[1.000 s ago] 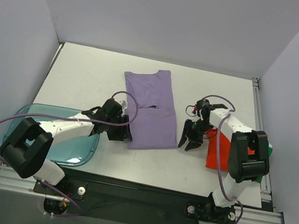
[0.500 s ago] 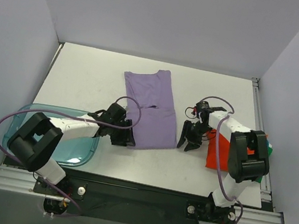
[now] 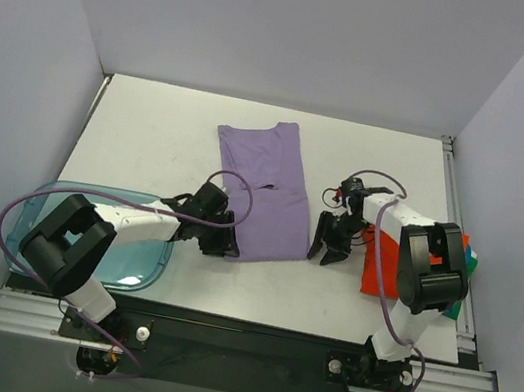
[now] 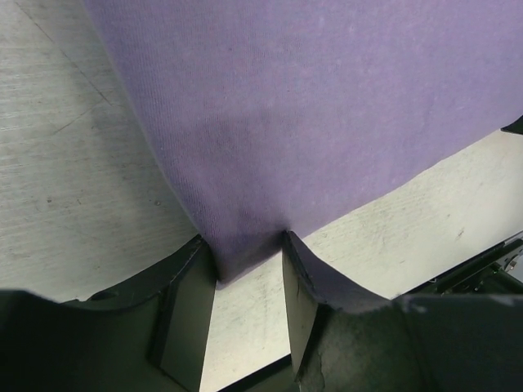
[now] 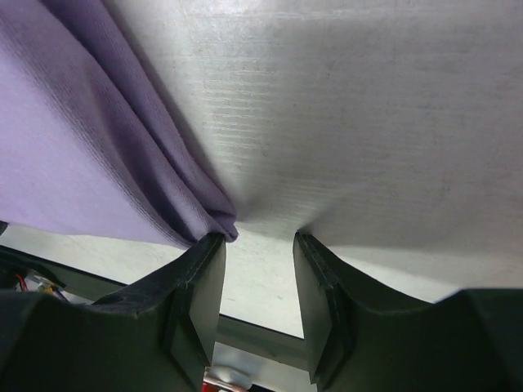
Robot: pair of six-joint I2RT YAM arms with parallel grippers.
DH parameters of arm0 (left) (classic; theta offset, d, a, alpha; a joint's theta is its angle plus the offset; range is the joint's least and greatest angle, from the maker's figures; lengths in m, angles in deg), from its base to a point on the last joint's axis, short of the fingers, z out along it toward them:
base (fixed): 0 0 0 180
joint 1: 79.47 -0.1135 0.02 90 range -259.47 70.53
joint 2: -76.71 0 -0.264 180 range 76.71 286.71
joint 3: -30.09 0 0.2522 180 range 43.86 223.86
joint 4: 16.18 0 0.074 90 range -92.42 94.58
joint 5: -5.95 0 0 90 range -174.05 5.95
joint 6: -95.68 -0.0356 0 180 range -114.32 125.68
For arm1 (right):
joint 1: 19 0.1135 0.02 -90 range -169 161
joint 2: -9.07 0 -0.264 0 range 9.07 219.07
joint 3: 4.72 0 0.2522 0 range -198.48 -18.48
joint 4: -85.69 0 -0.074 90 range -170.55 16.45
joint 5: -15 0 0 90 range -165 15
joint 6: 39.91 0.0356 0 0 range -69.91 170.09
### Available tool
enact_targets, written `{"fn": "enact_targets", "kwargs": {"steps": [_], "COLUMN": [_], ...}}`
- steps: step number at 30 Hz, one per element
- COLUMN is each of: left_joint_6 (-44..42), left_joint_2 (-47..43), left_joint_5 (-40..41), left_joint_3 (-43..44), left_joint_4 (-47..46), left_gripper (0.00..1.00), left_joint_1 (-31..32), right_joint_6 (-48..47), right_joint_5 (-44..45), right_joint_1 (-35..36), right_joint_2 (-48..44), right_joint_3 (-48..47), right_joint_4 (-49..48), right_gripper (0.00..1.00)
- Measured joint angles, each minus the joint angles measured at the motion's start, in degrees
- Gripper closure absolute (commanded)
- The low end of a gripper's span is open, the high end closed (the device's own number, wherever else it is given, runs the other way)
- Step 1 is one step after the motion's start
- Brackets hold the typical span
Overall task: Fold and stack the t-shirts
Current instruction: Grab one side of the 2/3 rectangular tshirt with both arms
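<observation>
The lavender-purple t-shirt (image 3: pixel 265 189) lies folded lengthwise on the white table. My left gripper (image 3: pixel 223 245) is open at its near left corner; in the left wrist view that corner of the shirt (image 4: pixel 245 257) lies between the fingers (image 4: pixel 184 318). My right gripper (image 3: pixel 326 248) is open at the shirt's near right corner; in the right wrist view the cloth corner (image 5: pixel 221 224) touches the left finger (image 5: pixel 196 302). The orange-red t-shirt (image 3: pixel 377 267) lies at the right edge. A green-teal edge (image 3: pixel 473 260) shows behind the right arm.
A translucent blue plastic tray (image 3: pixel 134 260) sits at the near left under my left arm. The table's near edge and a metal rail (image 3: pixel 235 349) run below both grippers. Grey walls enclose the table.
My left gripper has slid right to the shirt's near left corner. My right gripper has barely moved, still at the near right corner. The shirt has not moved.
</observation>
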Motion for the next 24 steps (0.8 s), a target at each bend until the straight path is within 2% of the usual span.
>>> {"fn": "enact_targets", "kwargs": {"steps": [6,9,11,15,16,24], "left_joint_6": [0.96,1.03,1.01,0.96,0.98,0.09], "left_joint_2": [0.96,1.60,2.01,2.34,2.40,2.27], "left_joint_5": [0.94,1.18,1.27,1.25,1.22,2.21], "left_joint_3": [0.66,1.05,1.31,1.51,1.57,1.97], "left_joint_4": [0.20,0.39,0.52,0.66,0.72,1.86], "left_gripper": [0.67,0.75,0.79,0.96,1.00,1.00], "left_joint_1": [0.90,1.09,1.16,1.16,1.18,1.46], "right_joint_6": [-0.22,-0.22,-0.22,-0.26,-0.24,-0.20], "right_joint_5": [-1.09,-1.73,-2.14,-2.86,-3.17,-3.48], "right_joint_1": [0.28,0.37,0.52,0.98,0.98,0.31], "right_joint_2": [0.76,1.70,2.38,3.13,3.23,2.91], "right_joint_3": [-0.79,-1.55,-2.08,-2.32,-2.32,-2.34], "right_joint_4": [-0.26,-0.28,-0.31,-0.68,-0.70,-0.24], "right_gripper": [0.64,0.70,0.77,0.93,1.00,1.00]}}
